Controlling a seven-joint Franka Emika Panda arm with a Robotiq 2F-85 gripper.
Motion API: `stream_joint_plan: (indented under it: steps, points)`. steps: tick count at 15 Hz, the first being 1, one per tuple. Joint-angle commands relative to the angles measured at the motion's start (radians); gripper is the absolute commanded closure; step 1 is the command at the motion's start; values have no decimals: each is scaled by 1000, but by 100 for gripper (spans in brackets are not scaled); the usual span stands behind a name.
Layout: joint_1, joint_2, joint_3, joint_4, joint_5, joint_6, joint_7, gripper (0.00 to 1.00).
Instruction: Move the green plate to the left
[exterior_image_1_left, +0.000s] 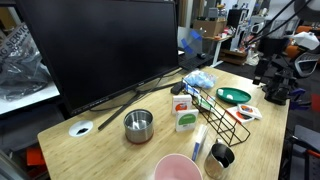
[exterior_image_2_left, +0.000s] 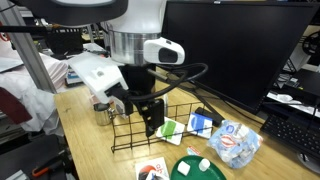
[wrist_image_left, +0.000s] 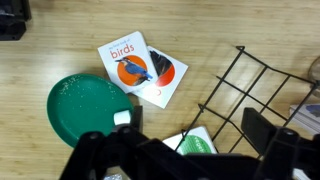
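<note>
**Robotiq gripper** (wrist_image_left: 185, 162): jaws wide apart, nothing between them. It hangs above the tabletop, just off the wire rack's (wrist_image_left: 250, 90) end.

**Green plate** (wrist_image_left: 82, 105): flat on the table just beside the rack, on the side away from the monitor (exterior_image_1_left: 100, 50). Ungripped. A small white piece (wrist_image_left: 122, 118) rests near its rim.

**Birds booklet** (wrist_image_left: 132, 62): near the rack, plate side.

**Hazards (judged):**
- A finger could snag a rack wire on descent.
- The shallow rim could slip from the pinch.
- The white piece could fall off.

**Views:** only the wrist view shows the booklet's title; an exterior view also shows the jaw gap. Only an exterior view shows the steel bowl (exterior_image_1_left: 138, 125) and pink dish (exterior_image_1_left: 178, 168), beyond the rack from the plate.
</note>
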Motion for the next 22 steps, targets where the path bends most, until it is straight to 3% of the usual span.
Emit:
stream_joint_plan:
  steps: [1, 10, 17, 22]
  points:
    - [-12, 24, 7, 27, 20, -11, -9, 0]
    - [-9, 68, -3, 71, 62, -43, -27, 0]
    - [-17, 201, 8, 122, 60, 61, 33, 0]
    - [-19, 310, 14, 164, 63, 223, 52, 0]
